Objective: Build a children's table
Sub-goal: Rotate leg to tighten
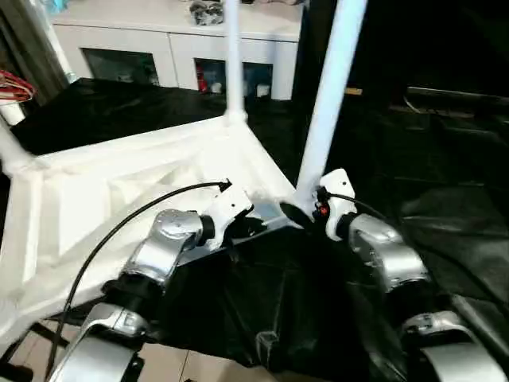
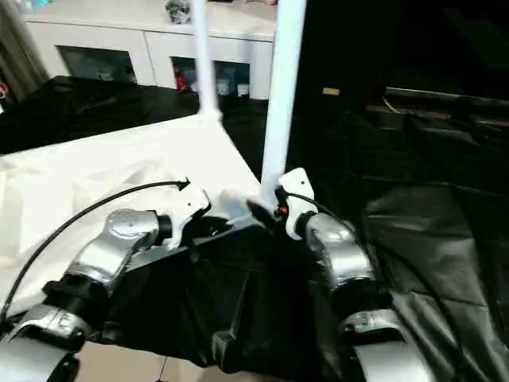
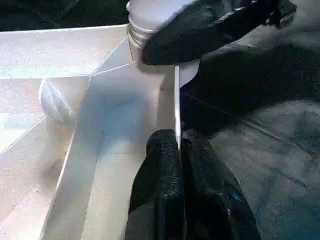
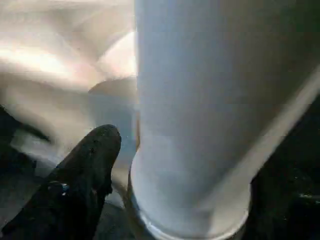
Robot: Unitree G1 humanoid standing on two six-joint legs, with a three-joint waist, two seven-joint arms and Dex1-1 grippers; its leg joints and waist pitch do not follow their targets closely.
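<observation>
White cabinet (image 1: 171,36); black sheeting (image 1: 445,215).

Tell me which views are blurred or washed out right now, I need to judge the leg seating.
Right wrist view: the leg sits very close and soft, the tabletop behind it smeared and glowing. Left wrist view: sharp on the tabletop rim, the fingers black and featureless. Head views: the tabletop is overexposed, ribs faint; the black sheet swallows detail.

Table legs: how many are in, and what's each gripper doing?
Three legs stand in the upturned tabletop: the far leg, the near leg and one at the left corner. The left gripper pinches the tabletop's rim; the right gripper is at the near leg's base. The fourth corner is only partly seen.
</observation>
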